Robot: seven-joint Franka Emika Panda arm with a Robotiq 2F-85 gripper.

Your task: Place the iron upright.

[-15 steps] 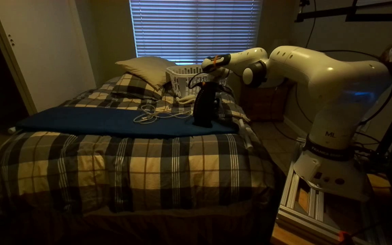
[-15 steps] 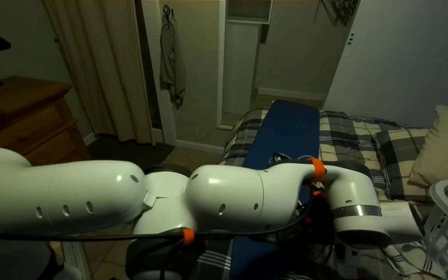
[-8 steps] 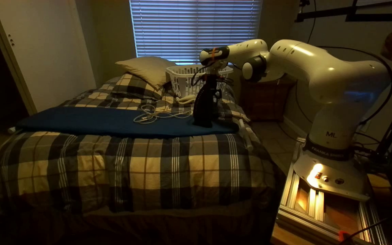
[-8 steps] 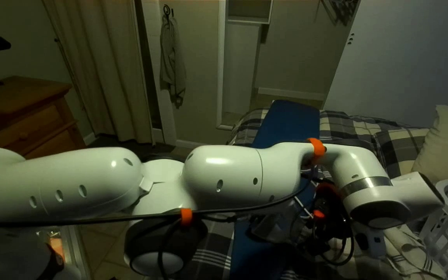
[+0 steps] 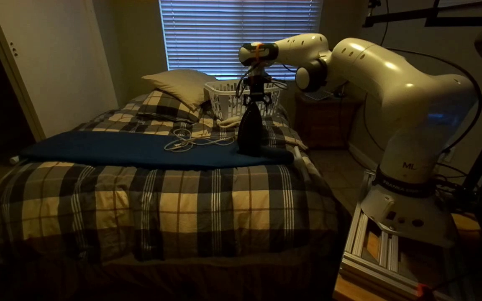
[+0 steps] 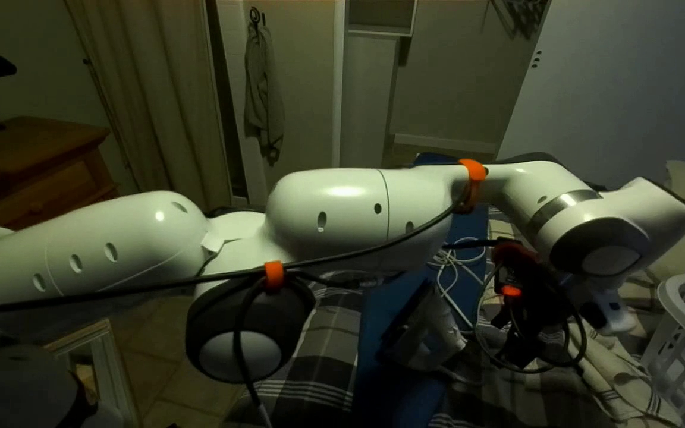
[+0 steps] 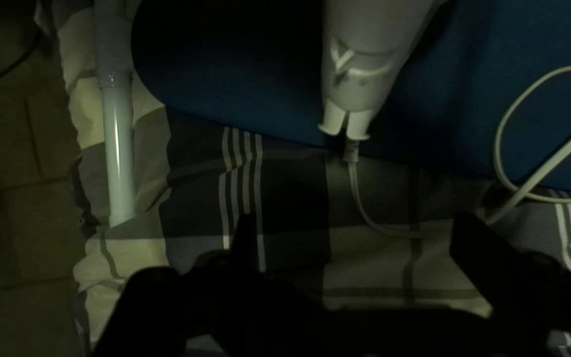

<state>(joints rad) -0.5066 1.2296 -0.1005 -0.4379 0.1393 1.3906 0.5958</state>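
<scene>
The iron (image 5: 250,133) stands upright on its heel on the blue ironing board (image 5: 98,147), tip up, dark face showing in an exterior view. Its pale side (image 6: 431,336) shows in an exterior view. In the wrist view its white body with the cord end (image 7: 365,59) shows at the top. My gripper (image 5: 257,102) is above the iron's tip and apart from it. In the wrist view my gripper (image 7: 355,220) is open, its dark fingers wide apart with only plaid bedding and cord behind the gap.
A white lattice laundry basket (image 5: 224,98) stands on the bed behind the iron. A pale cord (image 5: 182,142) lies looped across the board. White board legs (image 7: 119,153) stick out at the board's end. A pillow (image 5: 182,85) and a wooden nightstand (image 5: 329,121) are farther back.
The arm and gripper have risen from low around the iron to above its tip. The iron has stayed standing in place on the board.
</scene>
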